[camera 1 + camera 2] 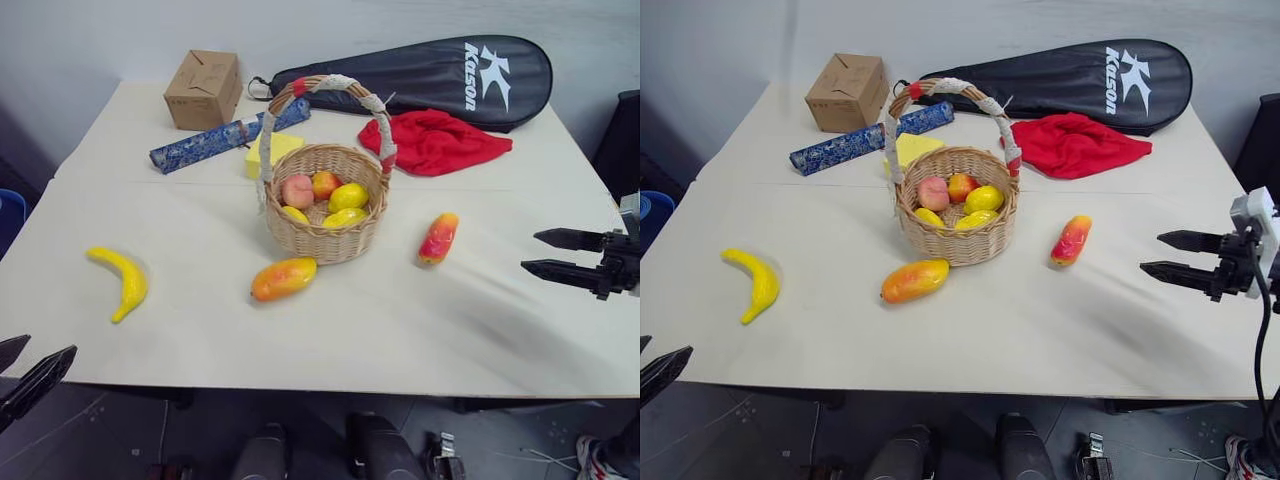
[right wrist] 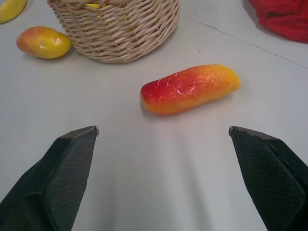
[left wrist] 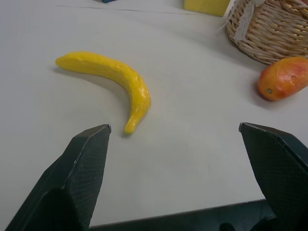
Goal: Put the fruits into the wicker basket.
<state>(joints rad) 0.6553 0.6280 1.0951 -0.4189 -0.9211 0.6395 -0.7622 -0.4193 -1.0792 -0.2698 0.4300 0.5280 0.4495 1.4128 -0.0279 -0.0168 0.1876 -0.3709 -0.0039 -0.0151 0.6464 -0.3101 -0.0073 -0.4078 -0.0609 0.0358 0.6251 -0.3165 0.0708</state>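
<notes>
I have the wicker basket [image 1: 325,205] near the middle of the counter [image 1: 400,320], and I take everything else from it. Inside it I can see a peach [image 1: 297,189], an orange-and-yellow fruit [image 1: 324,183] and lemons [image 1: 348,196]. One mango [image 1: 284,278] lies on the counter just in front of the basket, a second mango [image 1: 438,237] just to its right, and the banana [image 1: 121,281] well off to its left. Behind the basket sit a yellow sponge [image 1: 272,150], a blue roll [image 1: 228,134], a cardboard box [image 1: 203,89], a red cloth [image 1: 432,140] and a black racket bag [image 1: 420,78]. My left end effector [image 3: 175,132] is spread wide with nothing in it, facing the banana. My right end effector [image 2: 163,132] is likewise wide and empty, facing the right-hand mango.
</notes>
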